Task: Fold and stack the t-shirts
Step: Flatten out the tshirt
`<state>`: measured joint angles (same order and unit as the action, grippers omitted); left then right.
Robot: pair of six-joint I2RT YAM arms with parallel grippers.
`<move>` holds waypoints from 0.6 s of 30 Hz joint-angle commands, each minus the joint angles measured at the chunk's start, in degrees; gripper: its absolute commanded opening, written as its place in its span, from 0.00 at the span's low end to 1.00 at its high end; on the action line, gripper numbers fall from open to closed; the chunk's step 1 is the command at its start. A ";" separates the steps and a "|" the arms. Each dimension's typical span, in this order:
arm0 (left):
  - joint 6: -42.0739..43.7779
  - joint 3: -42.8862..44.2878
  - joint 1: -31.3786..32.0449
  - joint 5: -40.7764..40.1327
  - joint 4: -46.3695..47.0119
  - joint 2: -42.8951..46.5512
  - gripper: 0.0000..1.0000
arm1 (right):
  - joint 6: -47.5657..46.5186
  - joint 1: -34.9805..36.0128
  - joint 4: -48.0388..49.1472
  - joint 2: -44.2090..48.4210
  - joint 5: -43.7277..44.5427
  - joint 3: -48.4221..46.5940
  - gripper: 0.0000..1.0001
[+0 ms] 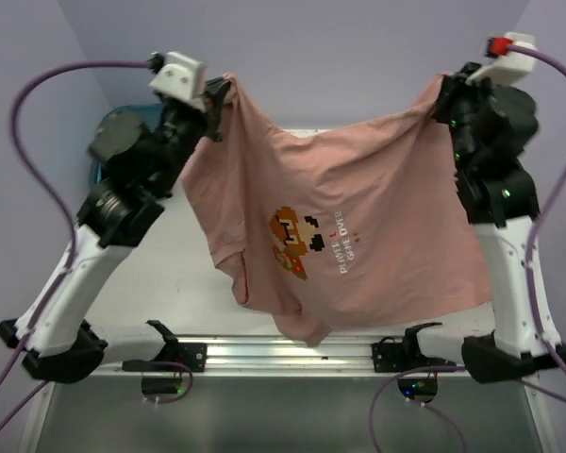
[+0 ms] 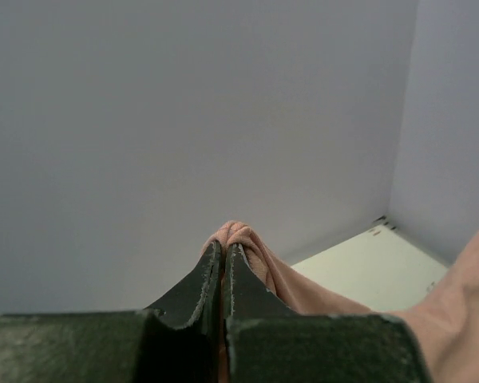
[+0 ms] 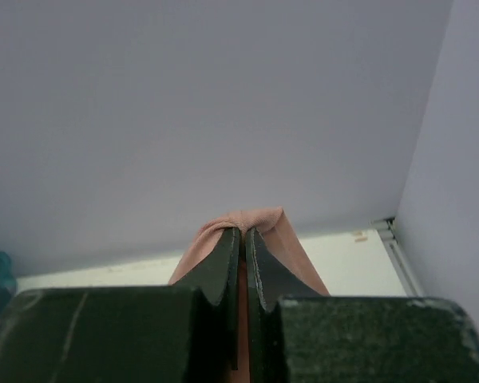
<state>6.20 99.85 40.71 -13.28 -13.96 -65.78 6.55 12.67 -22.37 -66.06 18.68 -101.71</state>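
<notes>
- The left fingers (image 1: 215, 96) are pressed together on a bunched top corner of the pink t-shirt (image 1: 377, 189). In the left wrist view a small fold of pink cloth pokes out just past their tips.
- The right fingers (image 1: 443, 98) are clamped the same way on the shirt's other top corner. In the right wrist view a hump of cloth shows just beyond their tips.
- The t-shirt hangs spread between the 2 sets of fingers. Its upper edge sags in the middle and its body drapes below them, over the table (image 1: 160, 283).
- The pixel-character print (image 1: 295, 242) and the white text (image 1: 344, 253) beside it face the top camera, below and between both sets of fingers, and sit tilted.
- The lowest part of the shirt gathers to a point well below the fingers, at the table's near edge; whether it touches the table cannot be told.
- A plain lilac wall (image 2: 184, 104) stands beyond both sets of fingers.
</notes>
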 commanded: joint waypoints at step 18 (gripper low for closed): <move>-13.66 -1.25 -6.52 37.52 -5.64 22.35 0.00 | -1.19 -0.18 -2.76 30.45 -29.04 4.60 0.00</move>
<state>-1.15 97.69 34.46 13.67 -22.35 -47.11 5.54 12.69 -23.51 -36.36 -2.94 -96.09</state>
